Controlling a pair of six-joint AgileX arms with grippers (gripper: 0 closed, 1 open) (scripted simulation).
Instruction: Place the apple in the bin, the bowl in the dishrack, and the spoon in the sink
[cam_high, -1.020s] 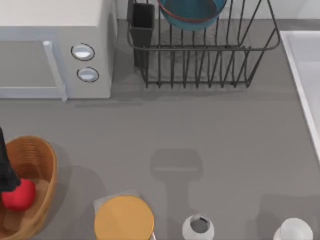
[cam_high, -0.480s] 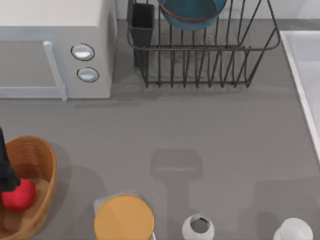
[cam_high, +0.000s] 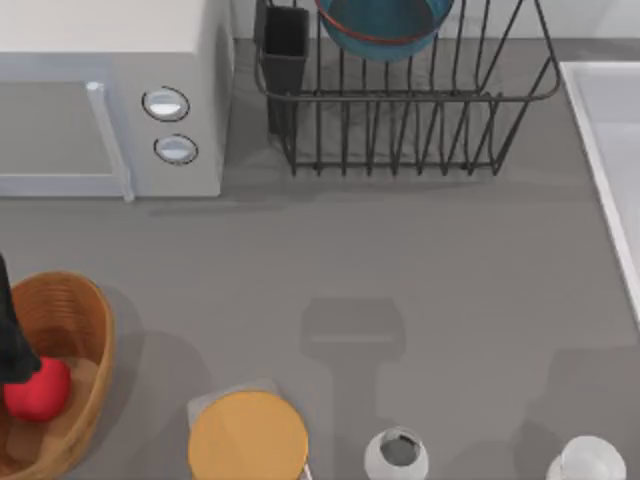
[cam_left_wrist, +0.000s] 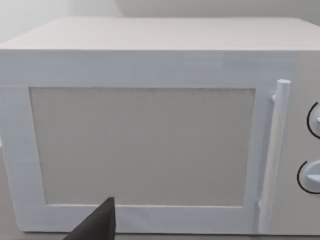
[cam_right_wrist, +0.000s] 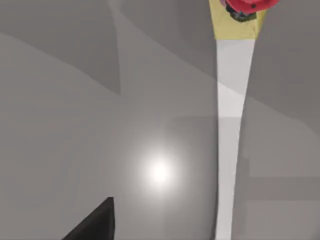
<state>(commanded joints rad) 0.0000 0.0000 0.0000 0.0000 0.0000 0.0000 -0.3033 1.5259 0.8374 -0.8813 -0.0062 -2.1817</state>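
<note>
The red apple (cam_high: 38, 390) lies inside the wicker bin (cam_high: 75, 320) at the table's front left. My left arm, a dark shape at the top view's left edge, hangs over the apple, its gripper (cam_high: 14, 345) well above the fruit. One dark fingertip (cam_left_wrist: 97, 226) shows in the left wrist view. The blue bowl (cam_high: 385, 25) rests in the wire dishrack (cam_high: 400, 130) at the back. The sink (cam_high: 592, 150) runs along the right edge. One dark fingertip (cam_right_wrist: 95, 222) of my right gripper hovers over a glossy grey surface. The spoon is in the right wrist view.
A white microwave-like box (cam_high: 100, 100) (cam_left_wrist: 150, 150) fills the back left. A flat yellow disc (cam_high: 247, 437) and two small white cups (cam_high: 397, 455) (cam_high: 588, 462) line the front edge. The spoon, a white strip (cam_right_wrist: 231, 125) tipped yellow and red, crosses the right wrist view.
The shadow at the front right of the table has shifted toward the sink side. The left arm, the apple and the bowl have stayed put.
</note>
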